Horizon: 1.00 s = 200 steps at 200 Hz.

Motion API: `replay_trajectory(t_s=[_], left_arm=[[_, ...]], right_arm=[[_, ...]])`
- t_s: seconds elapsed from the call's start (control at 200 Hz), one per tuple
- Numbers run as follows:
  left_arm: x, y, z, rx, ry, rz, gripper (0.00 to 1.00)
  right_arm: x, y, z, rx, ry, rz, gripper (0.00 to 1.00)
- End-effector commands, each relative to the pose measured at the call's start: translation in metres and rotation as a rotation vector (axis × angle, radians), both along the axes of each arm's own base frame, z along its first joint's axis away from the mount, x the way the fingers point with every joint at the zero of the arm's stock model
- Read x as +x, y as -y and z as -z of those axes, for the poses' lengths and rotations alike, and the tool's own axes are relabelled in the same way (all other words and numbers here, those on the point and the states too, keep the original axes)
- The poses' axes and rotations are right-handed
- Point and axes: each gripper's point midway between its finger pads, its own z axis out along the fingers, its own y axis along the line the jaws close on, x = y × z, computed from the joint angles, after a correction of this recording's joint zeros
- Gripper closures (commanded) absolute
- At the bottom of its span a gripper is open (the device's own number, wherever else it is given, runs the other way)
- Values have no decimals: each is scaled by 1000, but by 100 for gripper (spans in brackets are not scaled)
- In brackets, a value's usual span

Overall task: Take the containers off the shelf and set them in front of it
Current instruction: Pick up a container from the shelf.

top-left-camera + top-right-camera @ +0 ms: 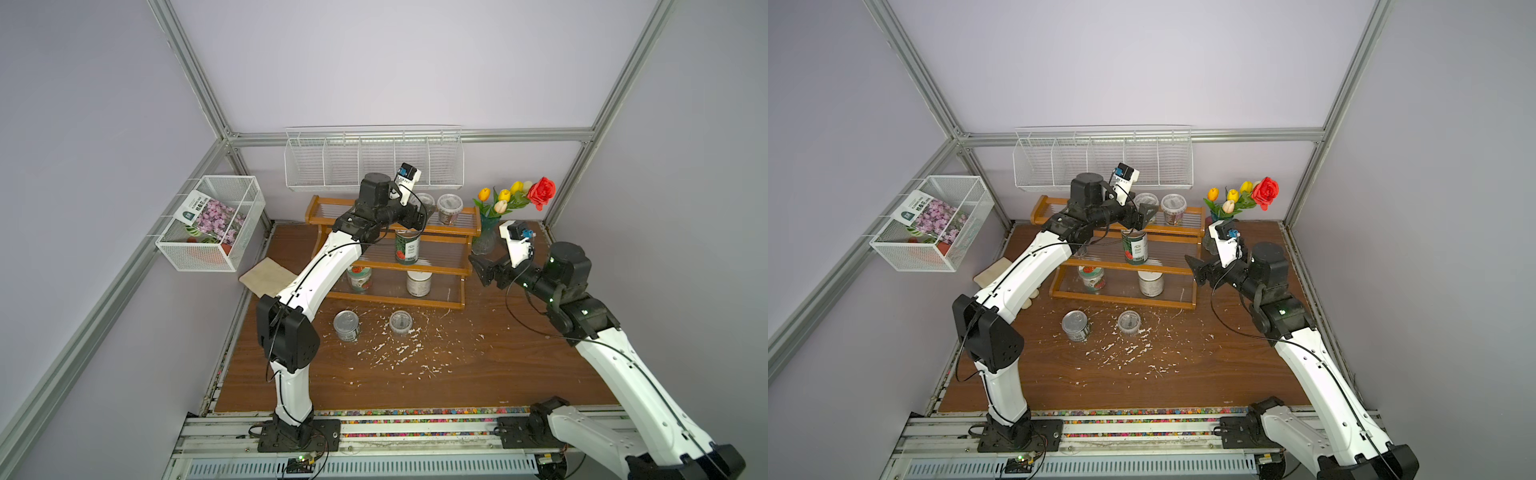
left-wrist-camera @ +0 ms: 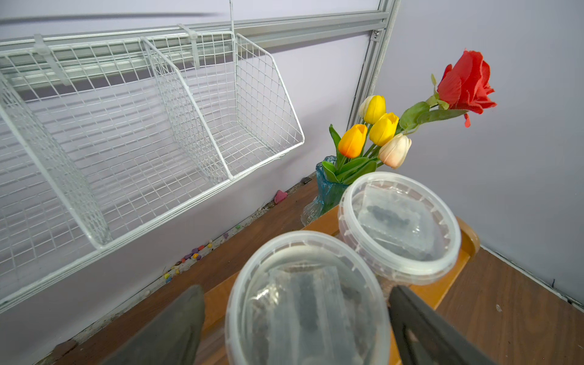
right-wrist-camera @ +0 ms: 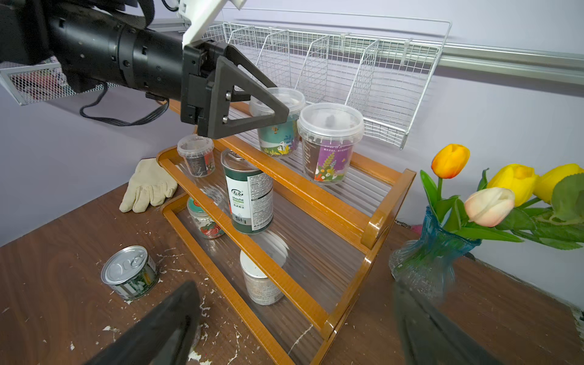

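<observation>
**Shelf** point(image 1: 395, 300): three-tier stepped rack with an orange-brown frame, standing at the back of the counter point(image 1: 457, 374).

- **Top tier:** teal-labelled cup point(image 3: 278, 136) and purple-labelled cup point(image 3: 328, 148), clear, lidded and side by side.
- **Middle tier:** tall can point(image 1: 407, 247), upright near mid-shelf. A small clear cup point(image 3: 196, 155) stands toward the shelf's left end.
- **Bottom tier:** strawberry-lid jar point(image 1: 359, 277) and white-lid jar point(image 1: 418, 282), set apart.
- **In front of the shelf, on the counter:** short pull-tab can point(image 1: 347, 326) and lidded cup point(image 1: 400, 323), both upright and near each other.
- **Left gripper** point(image 2: 294, 294): at the top tier, jaws spread to either side of the teal-labelled cup. A gap shows on one side; contact on the other side is unclear.
- **Right gripper** point(image 1: 478, 270): just off the shelf's right end, jaws spread wide and holding nothing.
- **By the shelf's right end:** blue glass vase point(image 1: 486, 239) with flowers.
- **By the shelf's left end:** pale glove point(image 3: 148, 186).
- **On the wall behind the shelf:** white wire basket point(image 1: 374, 166).
</observation>
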Motion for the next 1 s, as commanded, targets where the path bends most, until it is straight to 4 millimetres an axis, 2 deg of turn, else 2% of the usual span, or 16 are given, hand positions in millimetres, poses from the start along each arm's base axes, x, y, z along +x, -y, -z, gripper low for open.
replay_trajectory(t_s=[0.0, 0.22, 0.39, 0.565, 0.665, 0.74, 0.87, 0.995], left_arm=[[1, 3, 0, 14, 4, 31, 10], [0, 2, -8, 6, 28, 37, 27], [-10, -6, -27, -18, 89, 27, 31], [-33, -19, -50, -37, 140, 22, 32], [-59, -25, -62, -40, 163, 19, 32], [-84, -25, -57, -18, 166, 27, 32], [-134, -18, -36, 1, 120, 51, 32], [-182, -9, 1, -15, 33, 77, 32]], right_arm=[[2, 1, -14, 13, 33, 0, 2], [2, 1, -15, 10, 35, -1, 3], [2, 0, -14, 12, 32, -2, 2], [2, -1, -16, 16, 33, -10, 2], [1, -1, -17, 17, 32, -14, 3], [-2, -1, -14, 8, 26, -20, 3], [-9, 3, -7, -12, 7, -18, 3], [-17, 13, 0, -19, -18, 8, 3]])
